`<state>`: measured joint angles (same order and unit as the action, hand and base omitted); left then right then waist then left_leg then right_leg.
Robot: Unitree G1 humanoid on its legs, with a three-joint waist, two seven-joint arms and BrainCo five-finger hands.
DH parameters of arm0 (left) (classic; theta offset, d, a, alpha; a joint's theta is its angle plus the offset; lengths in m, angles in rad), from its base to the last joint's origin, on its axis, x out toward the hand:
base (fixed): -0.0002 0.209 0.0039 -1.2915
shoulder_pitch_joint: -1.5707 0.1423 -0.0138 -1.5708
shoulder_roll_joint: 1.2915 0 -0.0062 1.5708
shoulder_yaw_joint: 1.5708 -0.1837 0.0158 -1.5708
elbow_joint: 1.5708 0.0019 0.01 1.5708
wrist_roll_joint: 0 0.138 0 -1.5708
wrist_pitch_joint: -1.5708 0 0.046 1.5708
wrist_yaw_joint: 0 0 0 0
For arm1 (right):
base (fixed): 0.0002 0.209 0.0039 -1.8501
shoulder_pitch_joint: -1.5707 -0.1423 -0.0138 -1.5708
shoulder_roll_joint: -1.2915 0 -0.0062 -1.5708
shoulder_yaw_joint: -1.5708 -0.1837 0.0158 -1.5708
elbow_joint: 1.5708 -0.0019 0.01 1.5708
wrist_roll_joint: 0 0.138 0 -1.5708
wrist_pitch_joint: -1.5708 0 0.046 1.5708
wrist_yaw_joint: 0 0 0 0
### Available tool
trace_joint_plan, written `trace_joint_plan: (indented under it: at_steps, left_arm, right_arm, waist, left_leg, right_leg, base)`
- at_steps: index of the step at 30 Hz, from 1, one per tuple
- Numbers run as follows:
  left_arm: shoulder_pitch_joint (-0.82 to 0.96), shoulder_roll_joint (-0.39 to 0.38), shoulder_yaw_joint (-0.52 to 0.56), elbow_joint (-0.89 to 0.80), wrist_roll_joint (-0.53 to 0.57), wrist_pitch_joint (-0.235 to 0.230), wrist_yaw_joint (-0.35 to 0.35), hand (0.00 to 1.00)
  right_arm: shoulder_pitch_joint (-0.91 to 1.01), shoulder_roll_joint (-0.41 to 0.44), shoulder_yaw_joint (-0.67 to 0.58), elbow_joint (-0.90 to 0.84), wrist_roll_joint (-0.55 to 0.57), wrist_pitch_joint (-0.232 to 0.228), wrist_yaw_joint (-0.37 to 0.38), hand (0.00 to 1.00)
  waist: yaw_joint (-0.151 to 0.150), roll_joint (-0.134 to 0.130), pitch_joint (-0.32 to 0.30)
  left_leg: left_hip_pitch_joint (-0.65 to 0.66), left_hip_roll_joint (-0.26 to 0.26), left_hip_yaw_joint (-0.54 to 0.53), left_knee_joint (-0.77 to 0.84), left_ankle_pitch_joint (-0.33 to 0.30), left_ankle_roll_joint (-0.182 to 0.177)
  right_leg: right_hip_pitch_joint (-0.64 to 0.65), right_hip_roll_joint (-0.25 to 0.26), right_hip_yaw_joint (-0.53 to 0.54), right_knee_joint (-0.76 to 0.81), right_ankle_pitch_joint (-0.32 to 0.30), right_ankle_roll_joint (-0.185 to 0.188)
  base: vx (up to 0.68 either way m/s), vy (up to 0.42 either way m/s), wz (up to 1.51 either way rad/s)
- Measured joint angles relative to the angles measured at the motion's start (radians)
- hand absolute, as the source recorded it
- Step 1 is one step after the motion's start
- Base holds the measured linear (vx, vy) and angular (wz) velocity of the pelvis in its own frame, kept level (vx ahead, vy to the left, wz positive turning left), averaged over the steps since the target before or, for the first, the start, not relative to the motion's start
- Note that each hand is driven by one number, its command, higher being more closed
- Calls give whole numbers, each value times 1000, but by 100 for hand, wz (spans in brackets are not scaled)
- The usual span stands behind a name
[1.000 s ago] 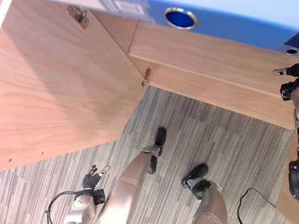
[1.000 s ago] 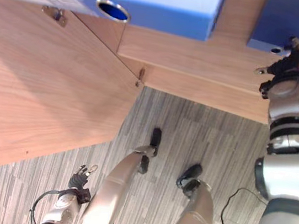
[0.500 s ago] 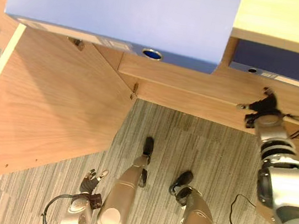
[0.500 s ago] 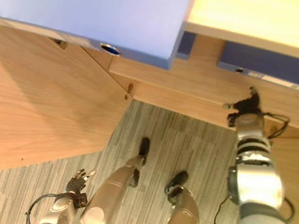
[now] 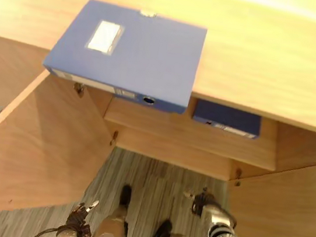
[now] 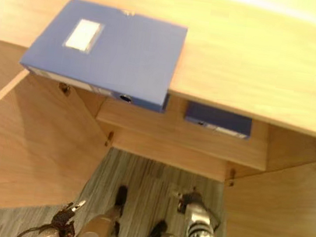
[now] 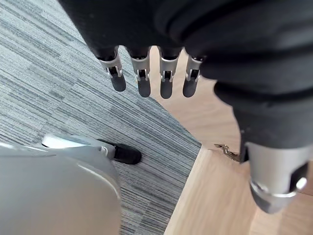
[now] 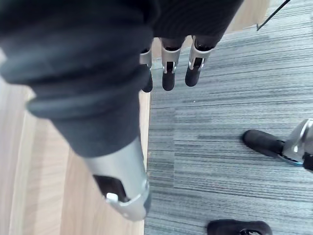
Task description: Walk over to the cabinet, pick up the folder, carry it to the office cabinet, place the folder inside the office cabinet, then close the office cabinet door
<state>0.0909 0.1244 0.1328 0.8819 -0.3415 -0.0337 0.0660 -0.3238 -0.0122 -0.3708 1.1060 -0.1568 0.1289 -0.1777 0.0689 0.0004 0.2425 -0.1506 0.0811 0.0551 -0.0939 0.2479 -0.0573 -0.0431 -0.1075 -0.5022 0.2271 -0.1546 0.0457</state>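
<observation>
You are looking down at an office cabinet (image 5: 271, 64) with both doors swung open, and neither hand is holding anything.

Your right hand (image 5: 201, 201) is hanging low over the grey carpet (image 5: 149, 179), just in front of the cabinet opening. In its wrist view the fingers (image 8: 168, 78) are pointing straight out and the thumb (image 8: 122, 188) is standing apart from them, so the hand is released. The right door (image 5: 285, 219) is standing just beside it, on its outer side.

A dark blue folder (image 5: 227, 118) is lying flat on the shelf (image 5: 202, 138) inside the cabinet, above and beyond the right hand and clear of its fingers.

A larger blue box folder (image 5: 129, 52) is lying flat on the cabinet top, higher up and toward your left hand's side, with its spine jutting out past the front edge.

Your left hand (image 5: 79, 220) is hanging down by your side, well apart from both folders. Its fingers (image 7: 143, 83) are dangling relaxed, with carpet past them. The edge of the left door (image 5: 37, 143) and a hinge (image 7: 226, 149) are showing beside its thumb (image 7: 274, 181).
</observation>
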Motion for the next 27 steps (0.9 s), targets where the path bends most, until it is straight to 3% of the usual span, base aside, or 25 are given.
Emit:
trace_joint_plan:
  at_steps: [5, 8, 13, 17, 24, 26, 27]
  left_arm:
    - [14, -16, 47, -4, -108, 2, -10, 0]
    - [79, -50, 77, -139, -170, 4, -13, 0]
    - [265, -135, 26, -623, -174, -1, -14, 0]
    - [304, -182, 12, -841, -172, -21, -4, 0]
    - [304, -190, -11, -1137, -90, -87, 124, 0]
    - [304, -190, -12, -1200, -15, -103, 176, 0]
    - [304, -190, -14, -1233, 93, -115, 229, 0]
  right_arm:
    - [134, 12, -81, -1, 91, -18, -1, 0]
    - [235, 28, -158, 8, 185, -20, -1, 0]
    - [352, 53, -190, -17, 271, -53, -7, 0]
    - [398, 65, -142, -41, 316, -78, -2, 0]
    - [436, 77, -107, -54, 374, -92, -7, 0]
    - [436, 76, -94, -56, 378, -94, -15, 0]
    - [438, 73, -66, -56, 394, -101, -26, 0]
  waist:
    - [-23, -5, -73]
    - [-25, -10, -101]
    - [-25, -20, -137]
    - [-18, -36, -166]
    - [-17, -49, -184]
    - [-16, -51, -185]
    - [-16, -54, -187]
  left_leg:
    - [22, 1, 12, 0, -21, -1]
    - [40, -6, 12, 0, -34, 4]
    - [68, -25, 12, 0, -40, 7]
    - [78, -22, 24, 0, -60, 6]
    - [99, -27, 35, -1, -70, 15]
    - [97, -30, 34, -1, -67, 15]
    - [93, -32, 33, -1, -63, 17]
  right_leg:
    - [41, 17, 6, -69, 22, 8]
    - [68, 16, 5, -91, 23, 9]
    - [126, 3, -15, -114, 35, 13]
    - [134, 3, -12, -118, 44, 15]
    - [164, 1, -21, -150, 56, 30]
    - [163, -2, -37, -152, 56, 31]
    - [163, -3, -45, -152, 56, 33]
  base:
    - [11, -6, -7]
    - [55, -13, 2]
    - [72, -11, 11]
    - [5, 0, -6]
    - [-52, 11, 0]
    - [-51, 9, 19]
    - [-15, 1, 16]
